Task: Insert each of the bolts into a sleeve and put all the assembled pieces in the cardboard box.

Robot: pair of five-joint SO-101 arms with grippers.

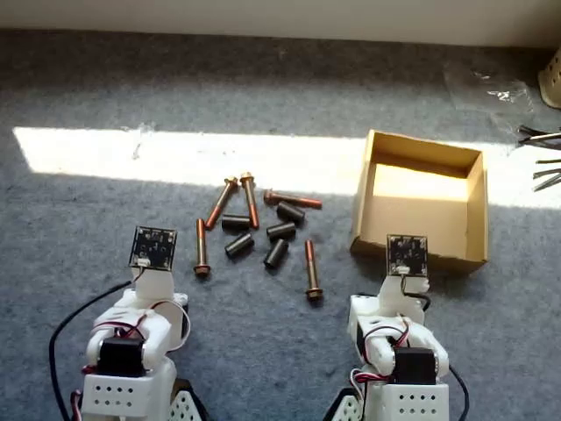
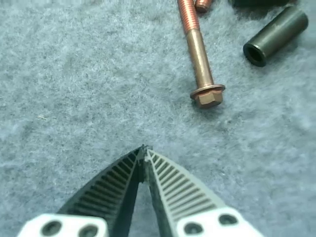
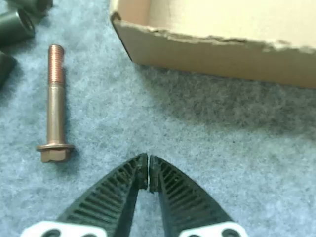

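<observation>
It looked like an improvised hobby workshop: a fuzzy grey carpet-like surface [image 1: 79,228] under sunlight, with dark metal hand tools [image 1: 542,136] and a crumpled clear plastic bag [image 1: 486,88] alongside.

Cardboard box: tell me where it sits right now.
In the high view the cardboard box sits on the carpet at the right, beside the loose bolts and sleeves, just beyond the right gripper.

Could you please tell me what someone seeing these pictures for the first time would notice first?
Five copper-coloured flanged bolts and five short black cylindrical sleeves lie scattered on the grey felt-like surface, none assembled yet. To their right in the high view stands an open, empty brown cardboard box. The black ribbed left gripper and right gripper are shut, holding nothing.
</observation>
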